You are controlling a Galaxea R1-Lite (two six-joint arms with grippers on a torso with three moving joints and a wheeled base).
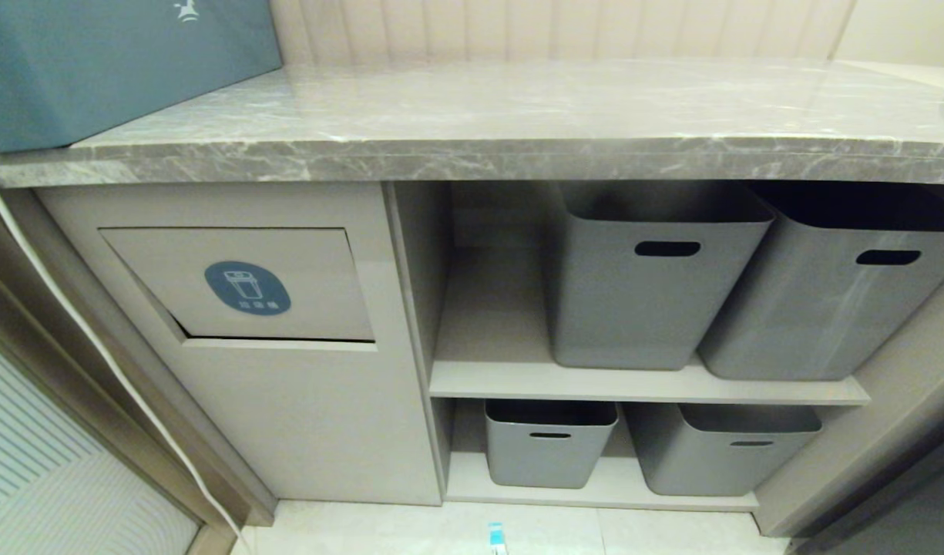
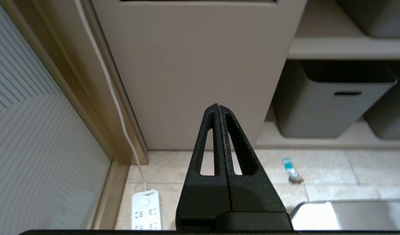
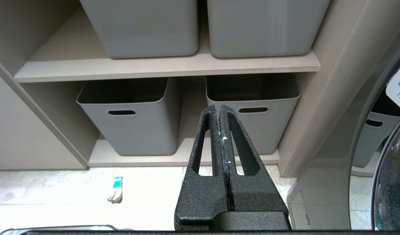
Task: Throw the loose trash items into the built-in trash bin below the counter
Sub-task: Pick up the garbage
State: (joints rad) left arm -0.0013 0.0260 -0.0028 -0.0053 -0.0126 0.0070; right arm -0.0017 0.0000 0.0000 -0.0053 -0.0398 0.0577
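Note:
The built-in trash bin point(image 1: 240, 284) is a beige flap panel with a blue oval bin sticker, set in the cabinet front under the left part of the grey marble counter point(image 1: 518, 131). Its flap stands closed. A thin teal-and-white strip wrapper point(image 1: 496, 537) lies on the floor tiles before the shelves; the same strip wrapper point(image 2: 292, 169) shows in the left wrist view and, as the strip wrapper point(image 3: 116, 189), in the right wrist view. My left gripper point(image 2: 218, 106) is shut and empty, low before the cabinet. My right gripper point(image 3: 218, 106) is shut and empty, facing the lower tubs. Neither arm shows in the head view.
Grey plastic tubs point(image 1: 649, 277) with slot handles fill the open shelves right of the bin, two above and two below. A large teal-blue box point(image 1: 117, 62) sits on the counter's left end. A white cable and power strip point(image 2: 146, 212) lie by the left wall. A washer front point(image 3: 382, 147) stands at right.

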